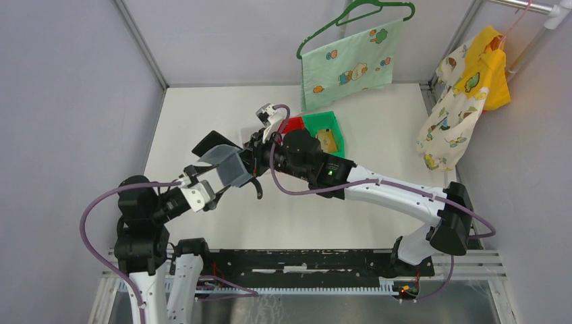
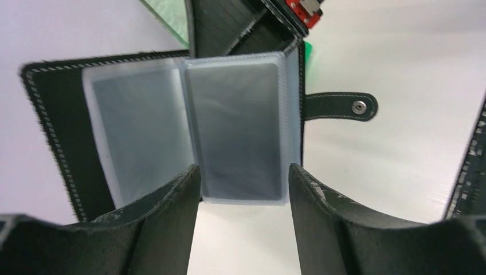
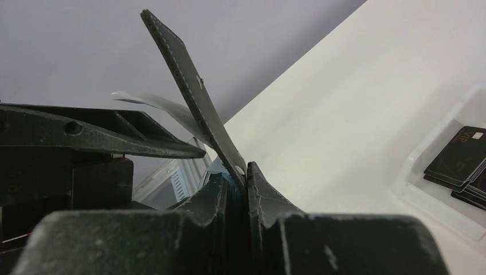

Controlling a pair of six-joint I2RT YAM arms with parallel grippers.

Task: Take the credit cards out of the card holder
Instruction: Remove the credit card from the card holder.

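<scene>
Black card holder (image 2: 51,114) (one, open); two clear sleeves (image 2: 238,126) showing.

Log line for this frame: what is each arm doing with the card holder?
right fingers: shut on card holder | left fingers: open, flanking clear sleeves | snap tab: undone

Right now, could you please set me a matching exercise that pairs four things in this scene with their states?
1 card holder
2 left gripper
3 right gripper
4 green bin

A jaws apart
B shut on the card holder
C spread open
D holds a tan card

Pairs: 1-C; 2-A; 3-B; 4-D
</scene>
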